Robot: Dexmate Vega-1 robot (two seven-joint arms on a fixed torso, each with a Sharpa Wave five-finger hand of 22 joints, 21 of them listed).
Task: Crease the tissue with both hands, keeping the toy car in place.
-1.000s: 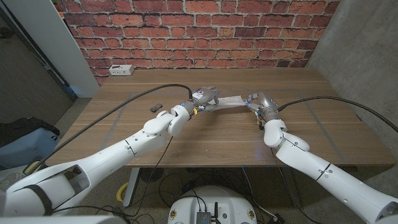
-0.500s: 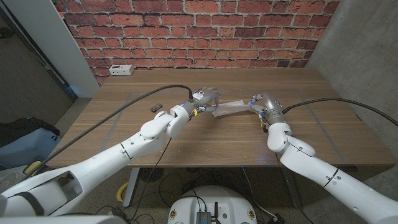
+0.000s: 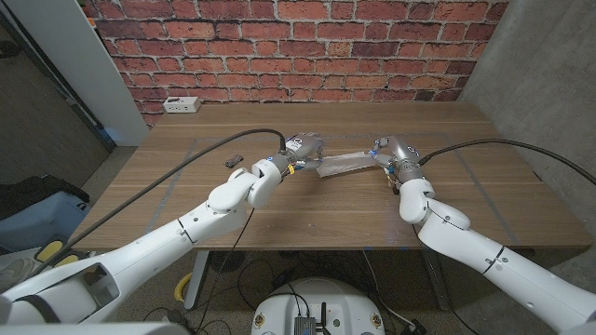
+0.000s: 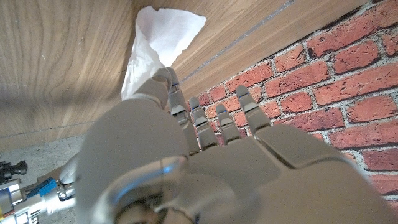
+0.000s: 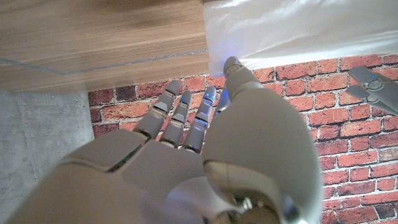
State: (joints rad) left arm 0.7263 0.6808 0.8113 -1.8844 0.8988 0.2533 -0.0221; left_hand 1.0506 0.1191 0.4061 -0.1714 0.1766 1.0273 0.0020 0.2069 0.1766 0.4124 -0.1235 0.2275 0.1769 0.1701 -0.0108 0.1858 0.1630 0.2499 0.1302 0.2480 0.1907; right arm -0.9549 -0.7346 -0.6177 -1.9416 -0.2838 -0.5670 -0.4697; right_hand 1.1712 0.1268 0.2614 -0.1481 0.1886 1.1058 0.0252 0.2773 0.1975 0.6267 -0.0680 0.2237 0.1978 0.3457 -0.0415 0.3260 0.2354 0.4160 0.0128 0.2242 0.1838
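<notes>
A white tissue [image 3: 343, 164] stretches between my two hands near the middle of the wooden table [image 3: 307, 209], one end raised. My left hand [image 3: 304, 149] pinches its left end; in the left wrist view the tissue [image 4: 158, 40] runs in behind a curled finger [image 4: 166, 79]. My right hand [image 3: 387, 152] holds the other end, thumb [image 5: 235, 67] on the edge of the tissue [image 5: 292, 28], the other fingers spread. A small dark object [image 3: 233, 160], perhaps the toy car, lies on the table left of my left hand, apart from the tissue.
A white socket box [image 3: 182, 104] sits at the table's far left edge by the brick wall [image 3: 298, 46]. Black cables [image 3: 186, 167] trail from both arms across the table. Bare wood lies in front of the hands.
The tissue has gone from a flat strip to a slanted one, its left end drawn nearer to me. Both hands shifted slightly; the small dark object stayed put.
</notes>
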